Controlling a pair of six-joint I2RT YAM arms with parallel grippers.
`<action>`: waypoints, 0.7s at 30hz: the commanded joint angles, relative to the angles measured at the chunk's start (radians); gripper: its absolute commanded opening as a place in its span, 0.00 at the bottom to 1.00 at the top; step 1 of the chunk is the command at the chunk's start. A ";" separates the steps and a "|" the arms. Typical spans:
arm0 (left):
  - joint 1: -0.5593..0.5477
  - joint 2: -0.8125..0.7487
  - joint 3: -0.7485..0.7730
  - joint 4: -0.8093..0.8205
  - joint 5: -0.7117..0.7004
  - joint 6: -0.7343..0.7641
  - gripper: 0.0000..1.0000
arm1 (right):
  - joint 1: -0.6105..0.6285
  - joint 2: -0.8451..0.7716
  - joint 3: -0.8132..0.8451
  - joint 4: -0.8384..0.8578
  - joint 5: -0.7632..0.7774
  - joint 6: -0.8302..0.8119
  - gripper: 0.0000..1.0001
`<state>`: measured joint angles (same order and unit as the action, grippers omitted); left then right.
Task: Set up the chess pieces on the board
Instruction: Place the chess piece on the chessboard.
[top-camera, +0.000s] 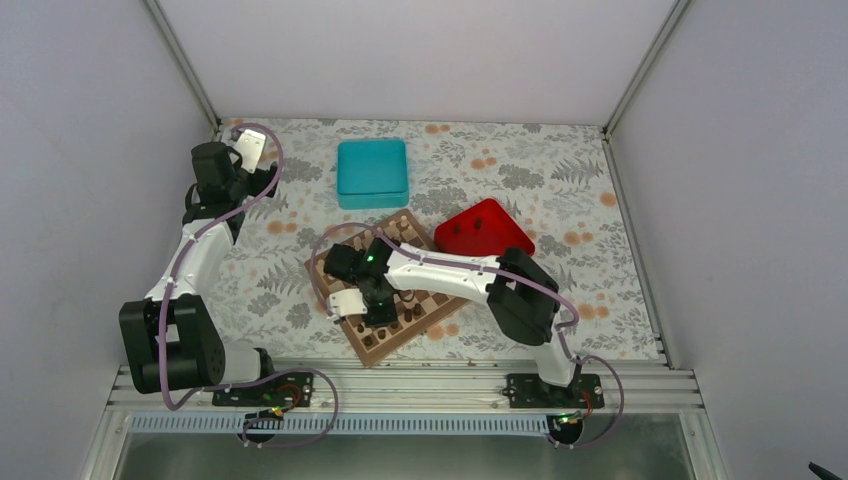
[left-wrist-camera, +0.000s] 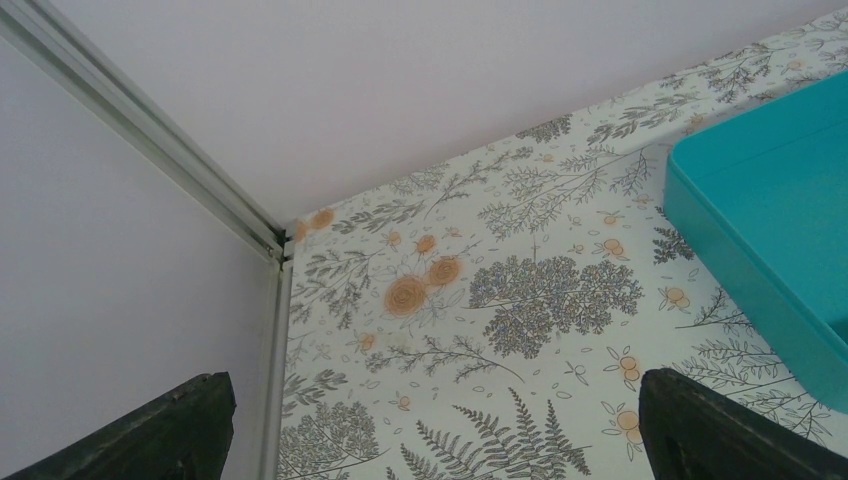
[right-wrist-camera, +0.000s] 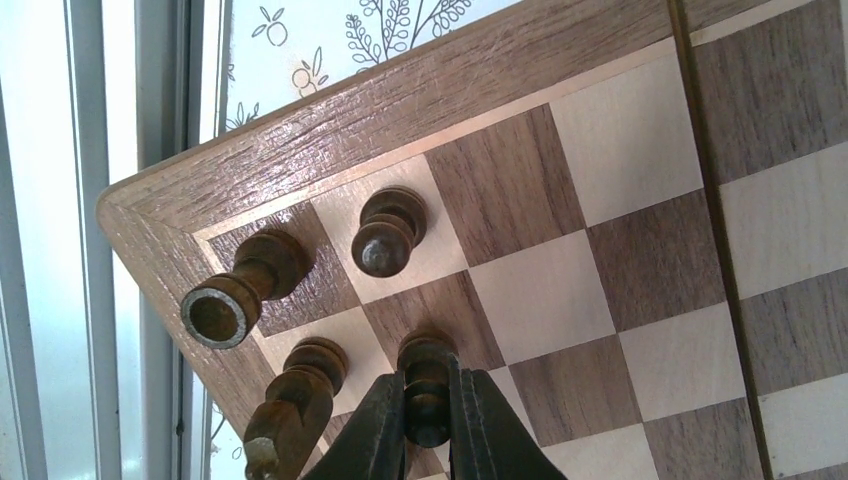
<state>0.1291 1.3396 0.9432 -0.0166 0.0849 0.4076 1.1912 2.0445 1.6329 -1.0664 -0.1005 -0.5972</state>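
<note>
While right pincer (right-wrist-camera: 428, 400) clamps dark piece (right-wrist-camera: 426, 352) on board (right-wrist-camera: 500, 62) | left pincer (left-wrist-camera: 432, 405) spread

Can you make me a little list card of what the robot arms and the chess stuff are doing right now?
right gripper: shut on a dark chess piece at the board corner
neighbours: three more dark pieces standing beside it
left gripper: open, empty, over the table near the teal box
red tray: beside the board
</note>
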 joint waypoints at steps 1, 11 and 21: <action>0.007 -0.009 -0.004 0.021 0.010 -0.004 1.00 | 0.008 0.021 0.008 0.013 -0.018 0.013 0.09; 0.007 -0.009 -0.006 0.023 0.013 -0.004 1.00 | 0.008 0.032 0.011 0.023 -0.008 0.012 0.09; 0.007 -0.010 -0.010 0.024 0.015 -0.003 1.00 | 0.008 0.046 0.025 0.020 -0.007 0.009 0.10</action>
<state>0.1291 1.3396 0.9432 -0.0166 0.0864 0.4076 1.1908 2.0674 1.6394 -1.0508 -0.1001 -0.5972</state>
